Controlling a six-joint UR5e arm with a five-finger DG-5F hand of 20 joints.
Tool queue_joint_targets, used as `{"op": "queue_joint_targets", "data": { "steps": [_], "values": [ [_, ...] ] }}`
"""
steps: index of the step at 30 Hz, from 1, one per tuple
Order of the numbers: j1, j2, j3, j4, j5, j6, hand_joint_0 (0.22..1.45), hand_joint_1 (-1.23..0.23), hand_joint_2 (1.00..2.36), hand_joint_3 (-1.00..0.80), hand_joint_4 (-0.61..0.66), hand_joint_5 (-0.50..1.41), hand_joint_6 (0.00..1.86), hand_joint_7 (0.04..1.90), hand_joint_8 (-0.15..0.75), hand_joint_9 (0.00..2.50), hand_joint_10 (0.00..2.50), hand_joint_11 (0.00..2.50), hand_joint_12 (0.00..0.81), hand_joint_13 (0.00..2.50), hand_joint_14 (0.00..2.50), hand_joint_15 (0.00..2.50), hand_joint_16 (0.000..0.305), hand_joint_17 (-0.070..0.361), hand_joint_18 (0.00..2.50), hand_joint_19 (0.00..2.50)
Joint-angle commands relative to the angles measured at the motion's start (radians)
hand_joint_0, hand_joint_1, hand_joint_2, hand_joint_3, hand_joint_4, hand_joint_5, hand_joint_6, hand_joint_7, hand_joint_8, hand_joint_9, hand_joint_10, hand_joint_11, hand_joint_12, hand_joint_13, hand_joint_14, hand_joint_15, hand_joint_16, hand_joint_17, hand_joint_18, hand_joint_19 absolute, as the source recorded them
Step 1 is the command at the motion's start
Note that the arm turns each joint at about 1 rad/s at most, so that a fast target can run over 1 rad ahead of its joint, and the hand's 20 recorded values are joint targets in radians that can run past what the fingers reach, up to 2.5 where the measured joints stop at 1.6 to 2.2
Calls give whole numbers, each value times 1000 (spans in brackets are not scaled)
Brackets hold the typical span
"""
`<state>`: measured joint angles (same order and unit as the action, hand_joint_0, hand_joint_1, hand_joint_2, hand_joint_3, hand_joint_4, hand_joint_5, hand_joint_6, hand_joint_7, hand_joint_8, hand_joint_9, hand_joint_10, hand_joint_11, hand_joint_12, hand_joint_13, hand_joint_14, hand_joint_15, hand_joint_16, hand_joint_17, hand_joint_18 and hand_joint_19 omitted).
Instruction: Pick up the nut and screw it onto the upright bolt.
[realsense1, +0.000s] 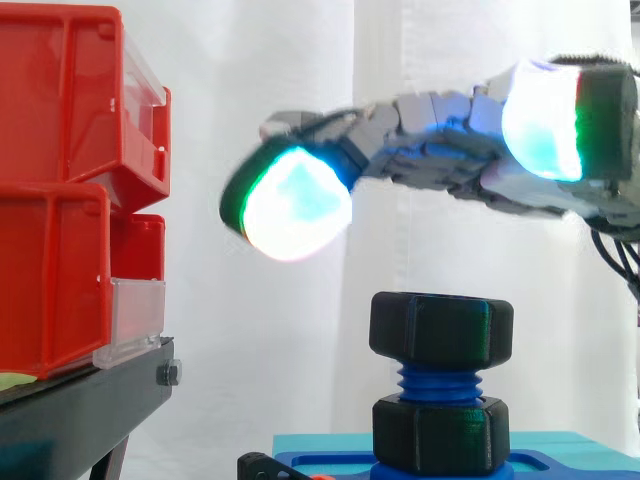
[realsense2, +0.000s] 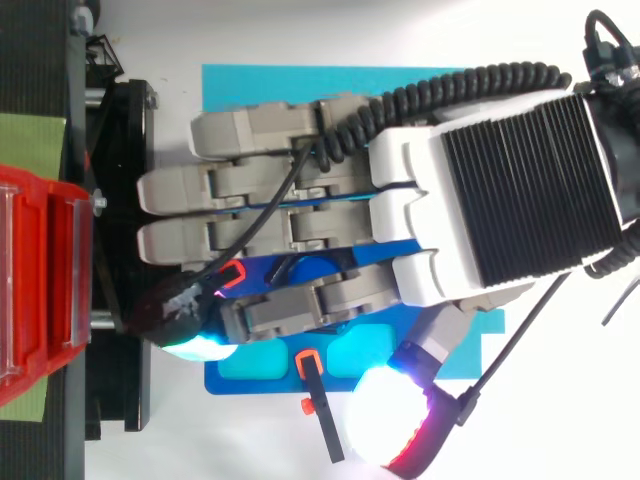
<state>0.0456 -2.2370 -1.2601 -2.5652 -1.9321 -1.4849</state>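
Observation:
A blue threaded bolt (realsense1: 440, 383) stands upright on a blue base (realsense1: 560, 462). One black nut (realsense1: 441, 329) sits at the bolt's top, and a second black nut (realsense1: 441, 432) sits lower, near the base. My hand (realsense1: 440, 150) hovers above the top nut, clear of it, with its fingers stretched out straight toward the left and nothing between them. In the top view my hand (realsense2: 400, 215) partly covers the bolt and both nuts.
Red bins (realsense1: 70, 180) are stacked on a black stand (realsense1: 80, 400) at the left. The blue base (realsense2: 250, 365) rests on a teal mat (realsense2: 260, 85). A small black tool with orange marks (realsense2: 318, 400) lies at the base's near edge.

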Motion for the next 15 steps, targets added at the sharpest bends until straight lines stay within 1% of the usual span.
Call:
{"op": "queue_joint_targets", "data": {
  "steps": [1,2,4,7,9,12,15],
  "values": [
    [0,0,-45,20,4,0,463,14,1000,-500,69,-211,500,540,139,42,0,0,313,0,0,0,39,88,0,0],
    [0,0,-61,68,22,5,468,15,1000,-500,79,-204,500,545,145,59,0,0,312,11,0,0,39,87,0,0],
    [0,0,-62,88,28,12,470,8,1000,-500,88,-197,500,551,150,87,0,0,311,46,0,0,38,87,0,0],
    [-3,0,-62,92,27,25,479,-8,1000,-500,112,-178,501,646,169,144,0,0,309,99,0,0,37,83,0,0],
    [-3,0,-62,89,27,26,482,-17,1000,-500,105,-176,502,681,171,150,0,0,309,118,0,0,36,82,0,0],
    [-3,0,-61,68,28,25,483,-26,1000,-500,104,-180,502,727,177,167,0,0,309,135,0,0,36,82,0,0],
    [-4,0,-62,68,28,25,483,-37,1000,-500,115,-175,503,812,184,173,0,0,308,152,0,0,36,80,0,0]
  ]
}}
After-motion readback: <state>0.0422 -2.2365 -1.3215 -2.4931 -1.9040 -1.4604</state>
